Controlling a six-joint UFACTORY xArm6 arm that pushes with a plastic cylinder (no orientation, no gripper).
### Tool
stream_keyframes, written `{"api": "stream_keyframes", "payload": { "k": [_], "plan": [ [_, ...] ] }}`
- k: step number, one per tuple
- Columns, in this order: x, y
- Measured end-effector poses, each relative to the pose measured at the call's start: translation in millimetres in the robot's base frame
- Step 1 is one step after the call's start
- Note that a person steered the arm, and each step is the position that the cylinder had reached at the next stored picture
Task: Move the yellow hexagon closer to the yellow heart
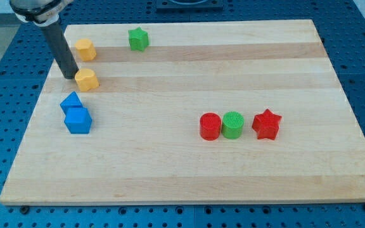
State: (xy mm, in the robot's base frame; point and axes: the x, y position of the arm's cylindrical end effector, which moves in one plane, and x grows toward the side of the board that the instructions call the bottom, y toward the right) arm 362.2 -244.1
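Two yellow blocks lie near the board's upper left. The upper one looks like the yellow hexagon. The lower one has a more rounded outline and looks like the yellow heart. They are about one block's width apart, one above the other. My tip stands on the board just left of the lower yellow block, touching it or nearly so, and below-left of the upper one. The dark rod rises from the tip toward the view's top left.
A green star lies right of the upper yellow block. Two blue blocks sit together below my tip. A red cylinder, a green cylinder and a red star stand in a row at the right. The board's left edge is close.
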Motion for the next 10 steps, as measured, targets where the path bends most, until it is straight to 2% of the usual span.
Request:
{"api": "stream_keyframes", "payload": {
  "k": [3, 5, 7, 10],
  "plan": [
    [3.9, 27.3],
    [-31.4, -13.9],
    [-44.8, -60.8],
    [-94.9, -39.1]
  ]
}}
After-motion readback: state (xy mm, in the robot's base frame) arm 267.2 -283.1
